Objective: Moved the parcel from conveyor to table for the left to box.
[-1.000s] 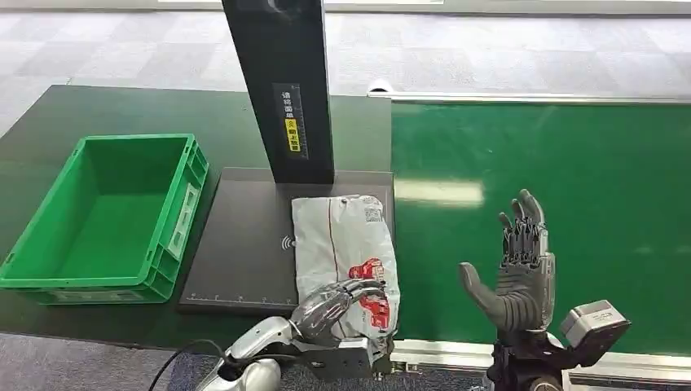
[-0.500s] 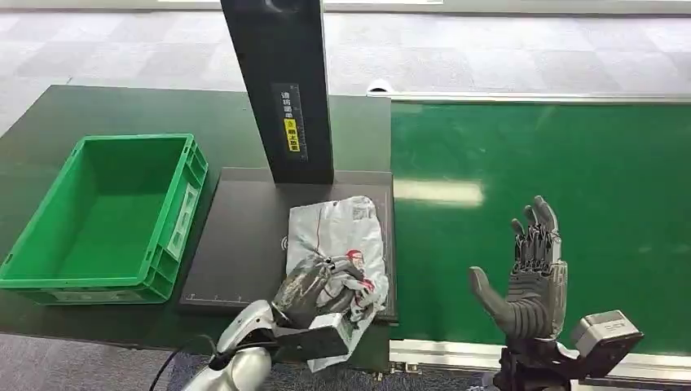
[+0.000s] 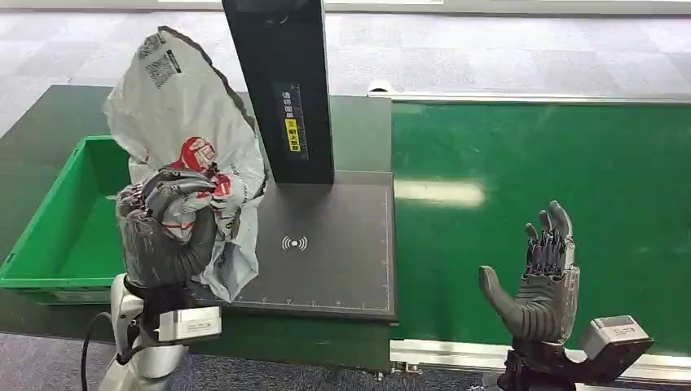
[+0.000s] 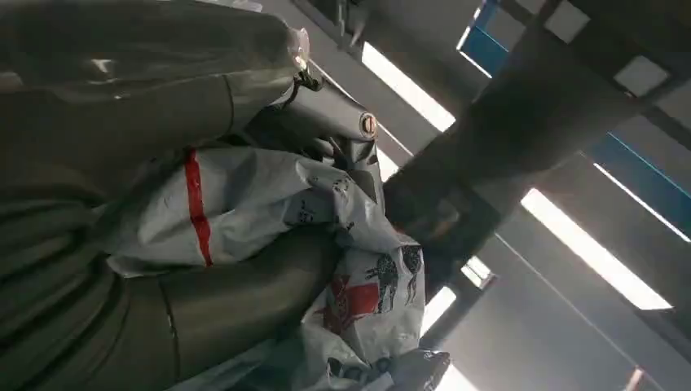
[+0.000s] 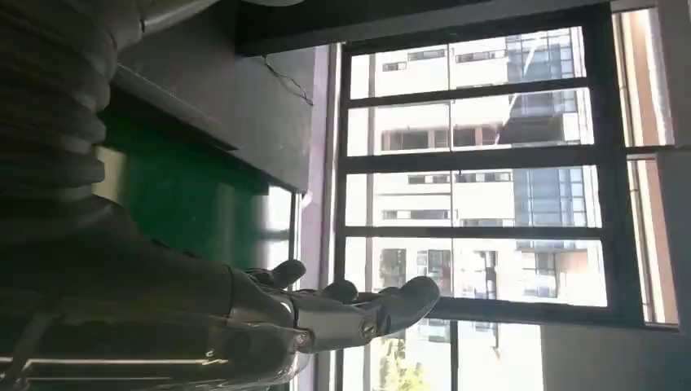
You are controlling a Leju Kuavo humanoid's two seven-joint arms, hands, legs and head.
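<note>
My left hand (image 3: 167, 232) grips a grey plastic parcel (image 3: 183, 122) with red print and holds it up in the air, over the right end of the green box (image 3: 57, 236). The parcel stands upright, its loose upper part reaching well above the hand. In the left wrist view the crumpled parcel (image 4: 269, 204) is wrapped between the thumb and the fingers of that left hand (image 4: 147, 269). My right hand (image 3: 542, 285) hovers over the near edge of the green conveyor (image 3: 554, 171), fingers spread and pointing up, holding nothing; in the right wrist view the right hand (image 5: 326, 318) is likewise empty.
A dark scanner pad (image 3: 326, 244) with a wireless mark lies between box and conveyor. A tall black post (image 3: 281, 90) rises from the pad's far edge, close to the raised parcel. The box is open on top with nothing in it.
My left hand has lifted the parcel off the scanner pad and carried it up and to the left, above the box's right end. The right hand has drifted slightly right.
</note>
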